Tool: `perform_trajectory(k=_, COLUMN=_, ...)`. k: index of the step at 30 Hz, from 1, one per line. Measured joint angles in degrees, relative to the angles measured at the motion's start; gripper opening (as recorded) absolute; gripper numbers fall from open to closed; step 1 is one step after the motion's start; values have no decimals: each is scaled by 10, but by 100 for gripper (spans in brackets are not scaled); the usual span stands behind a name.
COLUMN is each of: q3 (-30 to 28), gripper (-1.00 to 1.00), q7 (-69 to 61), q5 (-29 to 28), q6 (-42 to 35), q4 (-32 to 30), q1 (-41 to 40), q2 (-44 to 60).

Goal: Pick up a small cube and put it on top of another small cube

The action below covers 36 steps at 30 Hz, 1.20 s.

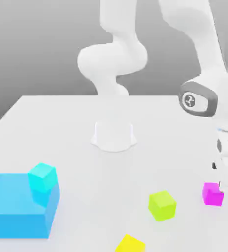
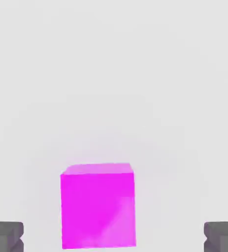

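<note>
Arm: bending over from the far side of the scene and reaching down at the exterior view's right, its base (image 1: pixel 114 135) standing far on the tabletop (image 1: pixel 96 172)
Hand: hanging at the exterior view's right edge, pointing downward
Fingers (image 2: pixel 6 237): standing spread wide, pinching nothing
Magenta cube (image 2: pixel 98 209): resting on the tabletop near the right edge in the exterior view, just beside the lower end of the hand; in the hand view it is lying off-centre between the two fingers' lines, nearer one than the other, with bare surface showing on both sides
Cyan cube (image 1: pixel 42 177): sitting well apart from the hand, on the left, appearing to rest on the blue block's far right corner
Blue block (image 1: pixel 17 206): lying flat at the left
Yellow-green cube (image 1: pixel 162 205): resting between the blue block and the magenta cube, closer to the magenta one
Yellow cube (image 1: pixel 130 244): lying at the near edge of the exterior view, partly cut off
</note>
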Motion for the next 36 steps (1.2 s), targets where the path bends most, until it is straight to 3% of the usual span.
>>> perform_trajectory(k=2, q3=-22, gripper=0, q7=13, q5=-17, q6=32, q4=8, q1=19, q2=41)
perform_trajectory(k=3, q3=-29, gripper=-100, q7=16, q5=-21, q6=44, q4=11, q1=25, q2=55)
perform_trajectory(k=10, q3=-30, gripper=-100, q7=17, q5=-23, q6=43, q4=11, q1=25, q2=55)
perform_trajectory(k=16, q3=7, gripper=-100, q7=-27, q5=33, q6=-43, q4=-12, q1=-8, q2=-55)
perform_trajectory(k=19, q3=-42, gripper=-100, q7=-41, q5=38, q6=-86, q4=-17, q1=-61, q2=-107)
perform_trajectory(k=24, q3=-109, gripper=-100, q7=-57, q5=31, q6=-156, q4=-24, q1=-215, q2=-190)
perform_trajectory(k=32, q3=-238, gripper=-100, q7=-84, q5=21, q6=-259, q4=-36, q1=-363, q2=-304)
perform_trajectory(k=36, q3=-279, gripper=-100, q7=-103, q5=34, q6=-228, q4=-49, q1=-395, q2=-283)
